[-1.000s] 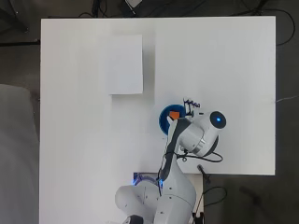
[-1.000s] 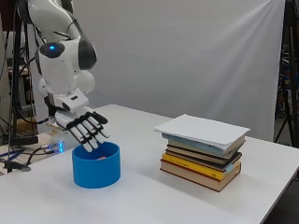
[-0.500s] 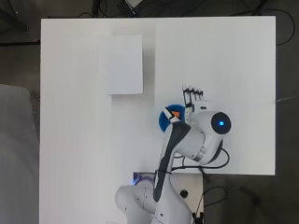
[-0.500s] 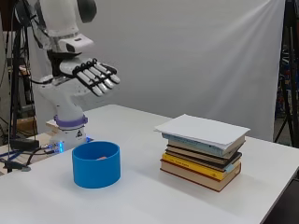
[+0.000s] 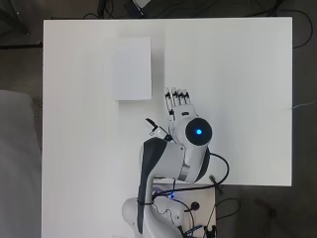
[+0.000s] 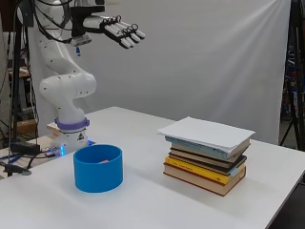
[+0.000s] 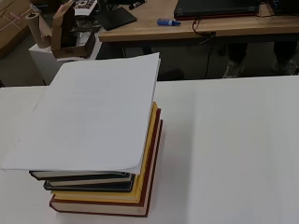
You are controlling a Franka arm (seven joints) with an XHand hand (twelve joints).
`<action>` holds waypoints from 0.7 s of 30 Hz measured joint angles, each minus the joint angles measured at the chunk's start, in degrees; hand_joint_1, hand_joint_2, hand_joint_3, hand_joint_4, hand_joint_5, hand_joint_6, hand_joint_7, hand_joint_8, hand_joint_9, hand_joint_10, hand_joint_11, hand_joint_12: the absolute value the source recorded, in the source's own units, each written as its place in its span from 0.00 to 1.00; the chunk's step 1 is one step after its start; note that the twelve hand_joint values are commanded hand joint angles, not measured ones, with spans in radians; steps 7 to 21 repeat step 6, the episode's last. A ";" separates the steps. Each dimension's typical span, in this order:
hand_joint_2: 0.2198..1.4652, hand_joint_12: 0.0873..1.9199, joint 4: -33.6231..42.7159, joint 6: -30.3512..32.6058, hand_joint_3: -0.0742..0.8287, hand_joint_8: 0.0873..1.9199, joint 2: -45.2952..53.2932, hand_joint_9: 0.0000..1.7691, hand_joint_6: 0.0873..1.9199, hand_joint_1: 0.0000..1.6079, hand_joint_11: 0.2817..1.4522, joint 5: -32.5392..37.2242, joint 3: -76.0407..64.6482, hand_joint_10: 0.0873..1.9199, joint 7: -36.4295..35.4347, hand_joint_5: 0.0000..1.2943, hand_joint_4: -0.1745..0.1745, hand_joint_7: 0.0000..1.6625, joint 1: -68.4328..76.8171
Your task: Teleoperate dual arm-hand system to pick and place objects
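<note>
My hand (image 6: 112, 26) hangs high above the table, fingers straight and spread, holding nothing; from overhead the hand (image 5: 177, 101) points up the view. A blue round container (image 6: 98, 168) stands on the table near the arm's base, with a bit of something orange showing inside. The arm hides it in the overhead view. A stack of books (image 6: 207, 160) with a white sheet on top (image 5: 132, 68) lies further out, to the left of the fingers in the overhead view. The wrist view looks down on that stack (image 7: 93, 126).
Cables and a small lit box (image 6: 28, 151) lie beside the arm's base (image 6: 71, 136). Beyond the table's far edge the wrist view shows a wooden desk (image 7: 196, 21) and cardboard boxes (image 7: 70, 32).
The hand has risen from just over the blue container to well above the table and moved out toward the books. It stays open and empty.
</note>
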 joint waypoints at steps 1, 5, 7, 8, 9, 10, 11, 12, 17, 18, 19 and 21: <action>0.55 0.00 0.03 0.18 0.08 0.00 0.29 0.24 0.00 0.08 0.10 -0.07 0.33 0.00 0.30 0.18 0.61 0.18 0.07; 0.56 0.00 0.13 0.81 0.09 0.00 1.32 0.24 0.00 0.11 0.10 -0.33 1.73 0.00 1.63 0.21 0.56 0.19 0.38; 0.56 0.00 0.70 0.63 0.09 0.00 1.92 0.24 0.00 0.12 0.10 -0.30 1.89 0.00 1.43 0.21 0.55 0.19 0.53; 0.56 0.00 0.70 0.63 0.09 0.00 1.92 0.24 0.00 0.12 0.10 -0.30 1.89 0.00 1.43 0.21 0.55 0.19 0.53; 0.56 0.00 0.70 0.63 0.09 0.00 1.92 0.24 0.00 0.12 0.10 -0.30 1.89 0.00 1.43 0.21 0.55 0.19 0.53; 0.56 0.00 0.70 0.63 0.09 0.00 1.92 0.24 0.00 0.12 0.10 -0.30 1.89 0.00 1.43 0.21 0.55 0.19 0.53; 0.56 0.00 0.70 0.63 0.09 0.00 1.92 0.24 0.00 0.12 0.10 -0.30 1.89 0.00 1.43 0.21 0.55 0.19 0.53; 0.56 0.00 0.70 0.63 0.09 0.00 1.92 0.24 0.00 0.12 0.10 -0.30 1.89 0.00 1.43 0.21 0.55 0.19 0.53; 0.56 0.00 0.70 0.63 0.09 0.00 1.92 0.24 0.00 0.12 0.10 -0.30 1.89 0.00 1.43 0.21 0.55 0.19 0.53; 0.56 0.00 0.70 0.63 0.09 0.00 1.92 0.24 0.00 0.12 0.10 -0.30 1.89 0.00 1.43 0.21 0.55 0.19 0.53; 0.56 0.00 0.70 0.63 0.09 0.00 1.92 0.24 0.00 0.12 0.10 -0.30 1.89 0.00 1.43 0.21 0.55 0.19 0.53; 0.56 0.00 0.70 0.63 0.09 0.00 1.92 0.24 0.00 0.12 0.10 -0.30 1.89 0.00 1.43 0.21 0.55 0.19 0.53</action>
